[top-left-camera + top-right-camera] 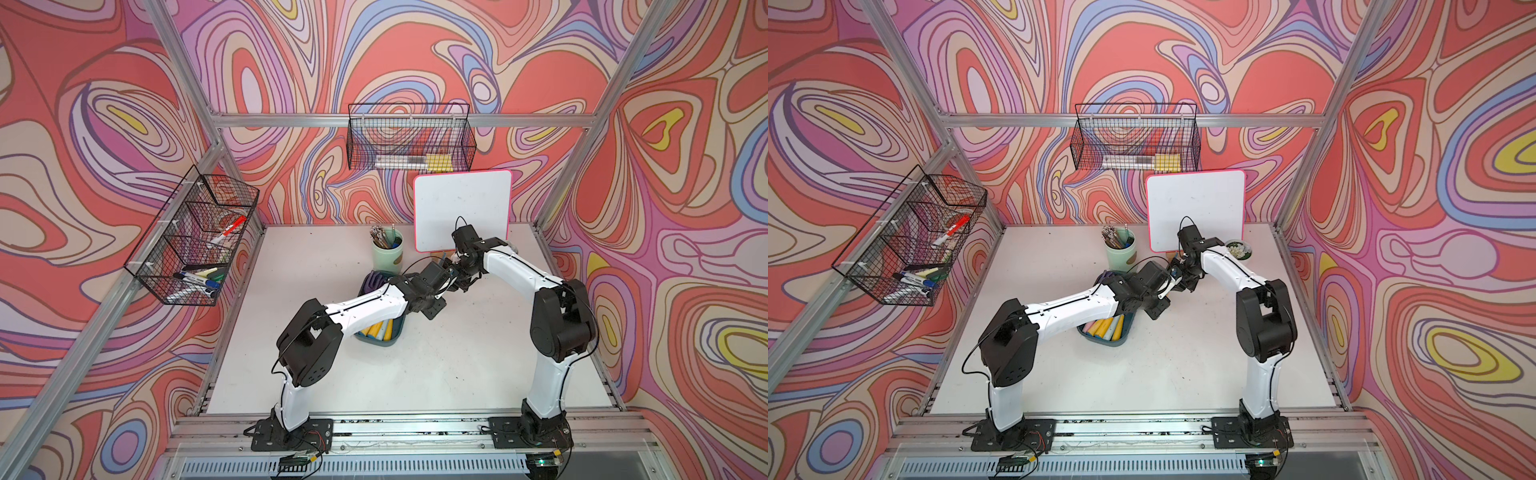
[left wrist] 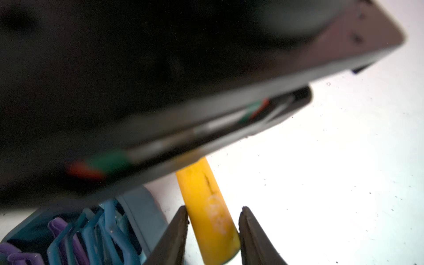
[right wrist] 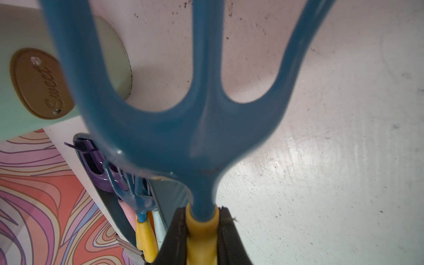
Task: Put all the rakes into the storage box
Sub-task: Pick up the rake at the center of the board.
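Handing over rake (image 3: 202, 142) | right claw (image 3: 202, 229) clenched on neck, left claw (image 2: 213, 229) closing on handle end | free right only once left seems firm | storage box (image 1: 379, 341) at claws' 8 o'clock in a top view

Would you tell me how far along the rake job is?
Done: the blue three-pronged plastic rake with yellow handle is off the table, clamped in the right gripper. In hand: the left gripper has its jaws either side of the handle, apparently for a handover. Left: laying it in the shallow dark teal plastic tray.
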Controlling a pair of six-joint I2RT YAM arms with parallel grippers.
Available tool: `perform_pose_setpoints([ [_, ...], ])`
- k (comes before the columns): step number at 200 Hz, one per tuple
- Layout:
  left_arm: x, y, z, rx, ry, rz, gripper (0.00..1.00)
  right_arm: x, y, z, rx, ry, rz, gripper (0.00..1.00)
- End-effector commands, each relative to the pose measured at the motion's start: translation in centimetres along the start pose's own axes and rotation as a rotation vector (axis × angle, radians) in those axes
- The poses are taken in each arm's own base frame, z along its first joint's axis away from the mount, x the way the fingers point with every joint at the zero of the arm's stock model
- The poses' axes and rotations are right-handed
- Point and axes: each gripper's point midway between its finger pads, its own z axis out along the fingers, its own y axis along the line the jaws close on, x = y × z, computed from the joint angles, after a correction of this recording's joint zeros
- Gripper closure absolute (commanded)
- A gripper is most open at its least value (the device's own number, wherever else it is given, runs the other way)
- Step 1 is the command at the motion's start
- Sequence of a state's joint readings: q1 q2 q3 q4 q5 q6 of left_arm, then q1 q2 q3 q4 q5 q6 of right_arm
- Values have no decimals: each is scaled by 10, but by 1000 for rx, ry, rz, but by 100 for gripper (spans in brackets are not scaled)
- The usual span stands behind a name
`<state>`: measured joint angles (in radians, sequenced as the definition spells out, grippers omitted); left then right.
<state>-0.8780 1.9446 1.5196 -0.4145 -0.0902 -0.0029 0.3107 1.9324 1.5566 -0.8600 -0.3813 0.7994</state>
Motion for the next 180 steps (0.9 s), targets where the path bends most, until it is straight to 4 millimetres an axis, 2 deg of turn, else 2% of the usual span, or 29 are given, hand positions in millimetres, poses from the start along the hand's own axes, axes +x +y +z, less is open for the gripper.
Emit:
perform_pose_setpoints([
  [1,10,1,15,-15,16,0,73,16,36,-31,-115,16,-61,100],
  [71,17,3,4,-20,6,-5,82,18,39,-34,-129,22,-36,100],
  [79,19,5,2,-29,3,-11,76,18,39,-34,-131,22,-32,100],
  [89,18,10,-3,-51,-15,-24,54,18,41,-36,-134,17,-33,100],
  [95,19,13,-6,-67,-31,-34,49,17,41,-36,-132,15,-30,100],
  [133,14,31,-30,-157,-143,-69,41,17,45,-43,-139,8,-37,100],
  [152,13,42,-36,-216,-169,-86,40,20,46,-45,-145,22,-42,100],
  [180,10,43,-38,-221,-219,-91,40,24,46,-44,-156,39,-34,100],
])
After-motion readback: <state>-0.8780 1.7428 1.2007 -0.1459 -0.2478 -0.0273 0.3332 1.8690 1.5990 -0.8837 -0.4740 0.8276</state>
